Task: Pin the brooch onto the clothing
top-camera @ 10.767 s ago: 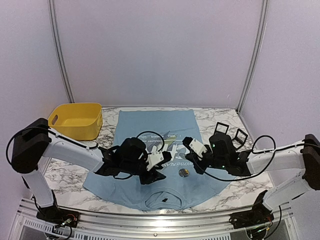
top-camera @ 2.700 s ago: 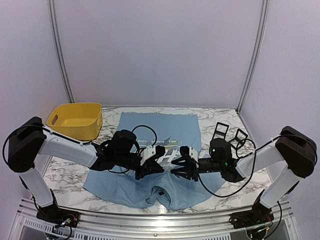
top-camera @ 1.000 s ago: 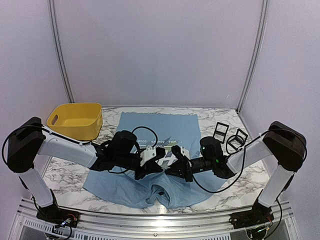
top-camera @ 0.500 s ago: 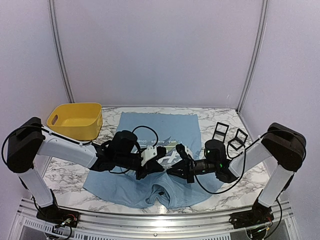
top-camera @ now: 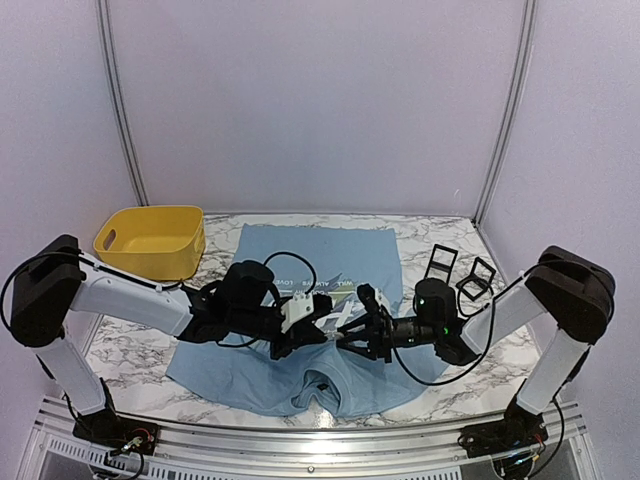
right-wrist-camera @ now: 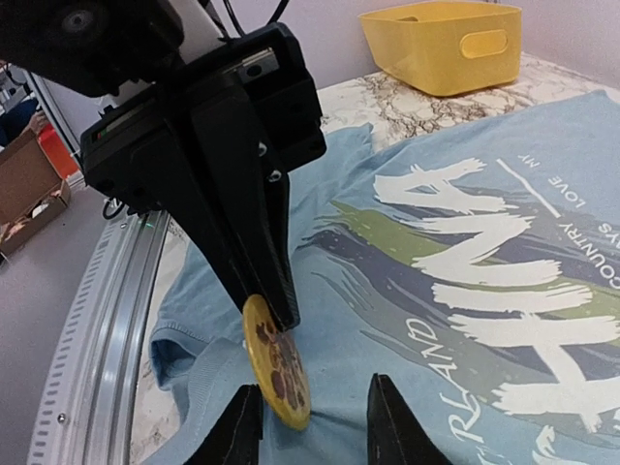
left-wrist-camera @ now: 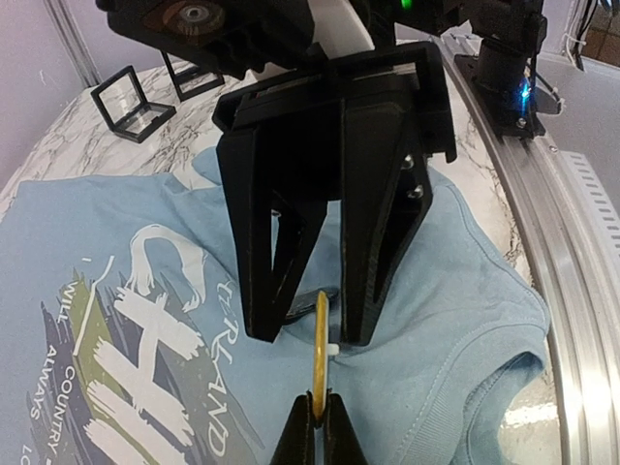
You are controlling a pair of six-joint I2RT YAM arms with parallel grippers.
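Note:
The light blue clothing (top-camera: 310, 250) lies on the marble table, its front pulled up to the grippers and its collar bunched toward the near edge. My left gripper (top-camera: 318, 325) is shut on the rim of the brooch (left-wrist-camera: 320, 334), a yellow disc with brown blotches (right-wrist-camera: 276, 366), and holds it upright against the lifted fabric (left-wrist-camera: 455, 320) near the collar. A small white nub sticks out of the brooch's back toward the cloth. My right gripper (top-camera: 352, 335) faces the left one, open, with one finger on each side of the brooch (right-wrist-camera: 315, 426). In the top view the brooch is hidden between the two grippers.
A yellow basket (top-camera: 150, 240) stands at the back left of the table. Two black-framed clear boxes (top-camera: 458, 268) sit to the right of the shirt. A metal rail (top-camera: 300, 440) runs along the near edge.
The right gripper's jaws have parted and now straddle the brooch. The left gripper stays shut on the brooch in the same place.

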